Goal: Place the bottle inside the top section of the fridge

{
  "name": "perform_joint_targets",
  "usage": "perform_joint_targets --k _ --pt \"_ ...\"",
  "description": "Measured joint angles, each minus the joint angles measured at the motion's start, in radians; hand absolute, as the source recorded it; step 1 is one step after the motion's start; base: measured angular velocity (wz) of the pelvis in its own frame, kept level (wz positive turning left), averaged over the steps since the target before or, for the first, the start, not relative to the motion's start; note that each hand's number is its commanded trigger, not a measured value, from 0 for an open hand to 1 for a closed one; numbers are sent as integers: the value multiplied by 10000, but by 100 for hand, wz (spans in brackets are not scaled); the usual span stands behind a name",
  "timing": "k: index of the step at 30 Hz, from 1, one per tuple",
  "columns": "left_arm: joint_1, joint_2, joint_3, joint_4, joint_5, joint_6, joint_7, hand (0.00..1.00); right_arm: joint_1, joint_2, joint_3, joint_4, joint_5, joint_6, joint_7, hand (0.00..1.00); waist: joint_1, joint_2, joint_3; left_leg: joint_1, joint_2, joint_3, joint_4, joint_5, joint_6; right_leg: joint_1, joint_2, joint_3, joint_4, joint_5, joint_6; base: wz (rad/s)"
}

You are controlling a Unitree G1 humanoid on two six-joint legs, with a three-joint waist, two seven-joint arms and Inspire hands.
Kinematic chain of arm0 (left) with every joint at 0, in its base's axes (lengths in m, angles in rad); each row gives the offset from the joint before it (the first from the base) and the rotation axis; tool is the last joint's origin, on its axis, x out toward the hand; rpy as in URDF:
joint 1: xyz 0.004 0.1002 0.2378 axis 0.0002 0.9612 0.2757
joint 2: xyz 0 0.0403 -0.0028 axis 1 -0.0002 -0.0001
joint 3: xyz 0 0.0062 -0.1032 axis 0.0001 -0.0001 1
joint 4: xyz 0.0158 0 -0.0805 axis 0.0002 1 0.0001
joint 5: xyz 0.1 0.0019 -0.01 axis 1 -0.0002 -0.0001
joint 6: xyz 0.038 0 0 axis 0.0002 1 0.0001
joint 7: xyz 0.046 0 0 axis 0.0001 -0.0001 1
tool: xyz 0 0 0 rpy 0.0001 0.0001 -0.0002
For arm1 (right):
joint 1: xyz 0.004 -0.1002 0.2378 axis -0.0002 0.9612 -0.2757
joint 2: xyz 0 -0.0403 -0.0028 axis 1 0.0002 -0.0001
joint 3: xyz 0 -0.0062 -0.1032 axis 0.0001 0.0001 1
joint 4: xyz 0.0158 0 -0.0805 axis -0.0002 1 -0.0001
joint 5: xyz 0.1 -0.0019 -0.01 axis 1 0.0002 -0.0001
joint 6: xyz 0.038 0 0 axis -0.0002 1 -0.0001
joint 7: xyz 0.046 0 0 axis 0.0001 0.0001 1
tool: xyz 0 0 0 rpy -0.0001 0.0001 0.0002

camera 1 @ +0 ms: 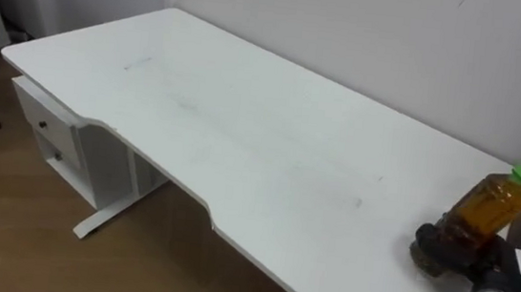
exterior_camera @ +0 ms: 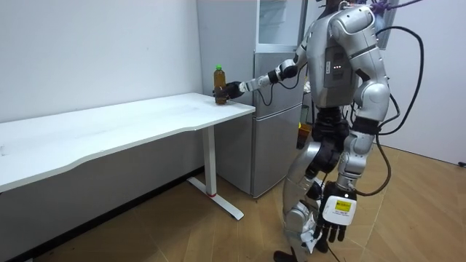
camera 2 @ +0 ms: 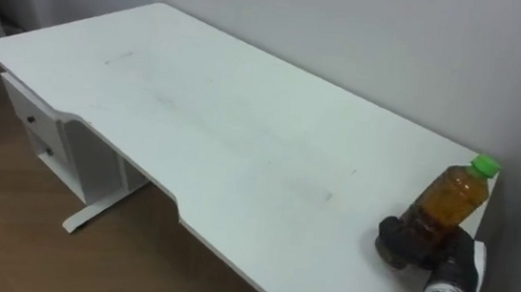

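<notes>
A bottle (camera 1: 490,208) of amber liquid with a green cap stands upright at the right end of the white table (camera 1: 243,125), close to the wall and the table's end. My right hand (camera 1: 440,250) comes in from the lower right, and its dark fingers are curled round the bottle's lower part. In the room view the bottle (exterior_camera: 218,77) and the right hand (exterior_camera: 230,89) sit at the table's end, beside the grey fridge (exterior_camera: 275,124). My left hand (exterior_camera: 332,231) hangs by my leg with relaxed fingers, holding nothing.
I stand in front of the fridge, at the table's end. The fridge's upper part (exterior_camera: 278,22) shows pale shelves. A white drawer unit (camera 1: 51,131) stands under the table's far left end. Wooden floor (camera 1: 3,227) lies in front of the table.
</notes>
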Motion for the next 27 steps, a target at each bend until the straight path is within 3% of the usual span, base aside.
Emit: perform_joint_targets --k 9,11,15,18,24,27 --pt "14 18 97 1 -194 -39 197 0 127 -4 23 -510 72 453 249 100 -167 96 -56 348 -11 226 -306 34 48 131 -74 187 -43 9 22 -7" --pt "134 18 123 -2 -166 -41 200 0 444 -5 28 -1083 -48 460 353 100 -212 155 -88 554 -13 344 -418 64 63 225 -85 348 -77 18 42 -10" --pt "321 -7 296 34 -169 -51 199 0 1972 -39 37 -3593 -499 461 634 100 -426 354 -166 1209 -17 513 -669 65 67 778 -90 543 -232 26 81 -6" --pt "389 -71 429 203 -152 -260 192 0 2886 -35 34 -5280 -1230 461 711 100 -616 504 -204 1659 0 728 -891 63 70 1069 -106 692 -240 -3 129 -15" --pt "661 -225 946 275 -108 -402 219 0 3917 -106 -75 -7874 -2002 456 955 100 -1248 521 -246 2196 28 944 -1245 63 67 1458 -88 849 -400 -17 153 -12" --pt "714 -224 955 321 -77 -403 218 0 3976 -101 -144 -8331 -1983 456 1226 100 -1458 474 -342 2415 61 1128 -1348 70 69 1553 -87 985 -403 -17 152 -16"
